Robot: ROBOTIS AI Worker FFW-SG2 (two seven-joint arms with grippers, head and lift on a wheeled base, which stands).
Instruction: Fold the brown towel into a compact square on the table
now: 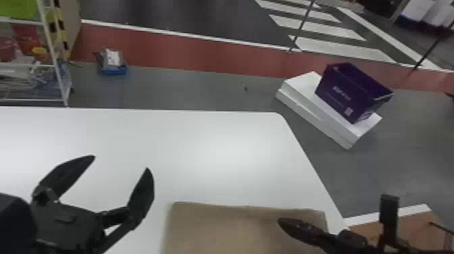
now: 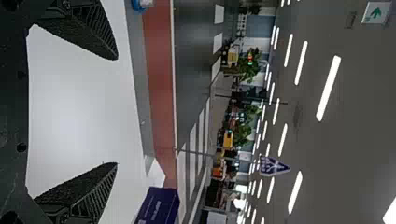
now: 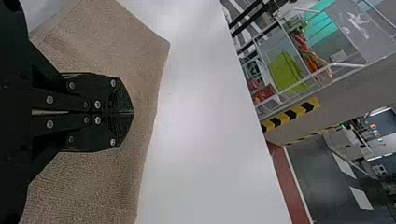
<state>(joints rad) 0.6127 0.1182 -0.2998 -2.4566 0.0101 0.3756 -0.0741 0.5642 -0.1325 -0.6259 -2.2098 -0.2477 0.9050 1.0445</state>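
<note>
White worktop (image 1: 216,145), smooth, rounded far corner, under and beyond left pincer (image 1: 121,162). Grey floor (image 1: 388,162) past the worktop edge, then red band (image 1: 202,54), white line, dark floor with white stripes. Purple box (image 1: 341,98), open top, tilted, on white slab (image 1: 297,89), on the floor well beyond right pincer (image 1: 282,221). Wire rack (image 1: 47,40) with green and red items, well past left pincer, off the worktop. Blue tray (image 1: 114,70) on the floor, also beyond left pincer. Ceiling lights (image 2: 329,88) in long bright strips, left wrist view.

Brown towel (image 1: 216,229): on the worktop, right of left pincer and apart from it; right pincer is over it, near its far right corner in head view. Plain, fine pebbly texture, lying mostly flat. Far edge nearly straight, slight waviness, soft shading just inside it. Corners a bit rounded. Layer count: can't tell.

Left pincer: released, fingers spread wide, bare worktop between them. Right pincer: clenched, fingertips meeting; whether it touches the towel, can't tell.
</note>
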